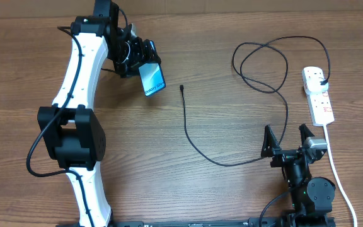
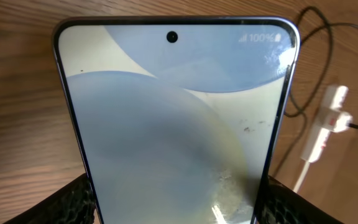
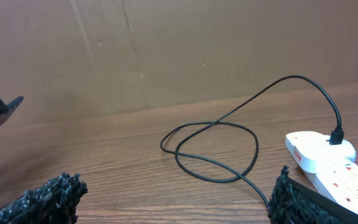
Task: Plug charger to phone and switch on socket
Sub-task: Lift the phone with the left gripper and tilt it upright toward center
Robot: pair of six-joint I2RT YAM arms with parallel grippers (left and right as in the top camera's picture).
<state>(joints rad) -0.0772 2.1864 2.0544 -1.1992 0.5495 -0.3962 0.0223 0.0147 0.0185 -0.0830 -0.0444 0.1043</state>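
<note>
while left gripper (image 1: 142, 62) clamps the phone (image 1: 152, 79) steady by the far edge, port perhaps palmward
right gripper (image 1: 288, 140) gapes empty at the near edge, ready for the charger (image 1: 186, 123)

a robotics lab bench was indicated: a left arm (image 1: 77, 69) and a right arm (image 1: 317, 192) were mounted at a wood-grain table's (image 1: 200, 195) near edge, with plain cardboard (image 3: 166, 50) set behind it.

Phone (image 1: 152, 78) in left claw (image 1: 142, 62) far left, charger (image 1: 185, 116) mid-table, plugged into socket (image 1: 318, 94) far right, right claw (image 1: 288, 140) near it.
</note>
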